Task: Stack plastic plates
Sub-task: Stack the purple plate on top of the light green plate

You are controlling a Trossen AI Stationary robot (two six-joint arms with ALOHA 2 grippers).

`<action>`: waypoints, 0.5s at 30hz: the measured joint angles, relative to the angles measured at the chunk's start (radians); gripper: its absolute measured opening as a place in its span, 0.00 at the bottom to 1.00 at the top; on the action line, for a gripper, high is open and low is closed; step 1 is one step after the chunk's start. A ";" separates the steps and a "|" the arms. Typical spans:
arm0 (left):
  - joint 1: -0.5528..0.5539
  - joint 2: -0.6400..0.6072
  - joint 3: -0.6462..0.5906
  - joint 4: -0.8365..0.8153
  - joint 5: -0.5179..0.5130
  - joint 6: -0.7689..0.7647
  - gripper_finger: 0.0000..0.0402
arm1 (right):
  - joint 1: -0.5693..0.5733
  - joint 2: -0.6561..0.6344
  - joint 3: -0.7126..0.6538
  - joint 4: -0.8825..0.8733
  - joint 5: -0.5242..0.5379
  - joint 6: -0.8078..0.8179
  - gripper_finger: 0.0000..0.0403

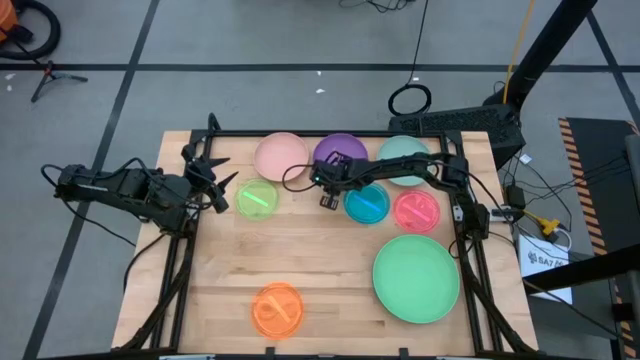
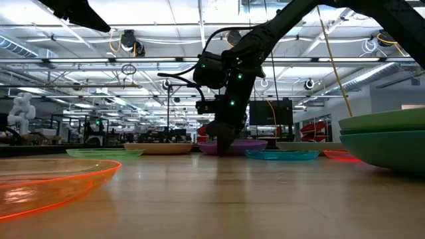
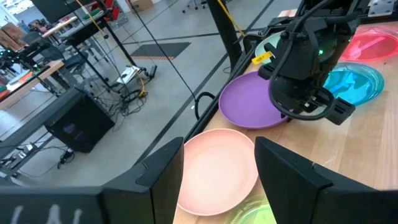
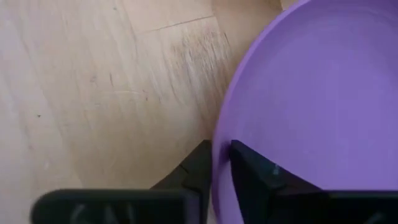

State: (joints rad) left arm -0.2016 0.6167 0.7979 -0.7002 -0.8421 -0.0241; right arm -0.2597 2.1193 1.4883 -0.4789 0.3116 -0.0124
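The purple plate (image 1: 340,152) lies at the table's far middle, between the pink plate (image 1: 281,155) and the mint plate (image 1: 405,150). My right gripper (image 1: 328,195) points down at the purple plate's near-left rim and is shut on it; the low view shows it there too (image 2: 224,147). My left gripper (image 1: 222,190) is open and empty above the table's left side, beside the yellow-green plate (image 1: 257,199). In the left wrist view its fingers frame the pink plate (image 3: 214,168). My right gripper pinches the purple plate's rim (image 4: 219,155) between its two fingers, one finger inside the plate and one outside on the table side. The fingers come from above, pointing down, across the rim. In the low view the plate (image 2: 232,147) still lies on the table.
A blue plate (image 1: 366,204) and a red plate (image 1: 417,210) lie just right of my right gripper. A large green plate (image 1: 416,277) sits on a teal one (image 2: 388,149) at the near right. An orange plate (image 1: 277,308) lies at the near edge. Bare wood shows in the middle.
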 joint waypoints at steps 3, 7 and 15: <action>0.000 0.000 0.000 0.000 0.000 0.000 0.50 | 0.000 0.000 0.000 0.001 0.006 0.000 0.06; 0.000 0.000 0.000 0.000 0.000 0.000 0.50 | 0.005 -0.006 -0.001 -0.002 0.025 -0.002 0.02; 0.000 0.000 0.000 0.000 0.000 0.001 0.50 | 0.043 -0.097 -0.003 -0.047 0.072 0.003 0.02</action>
State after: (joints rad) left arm -0.2016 0.6170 0.7979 -0.6998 -0.8421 -0.0235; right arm -0.2163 2.0226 1.4857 -0.5254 0.3836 -0.0098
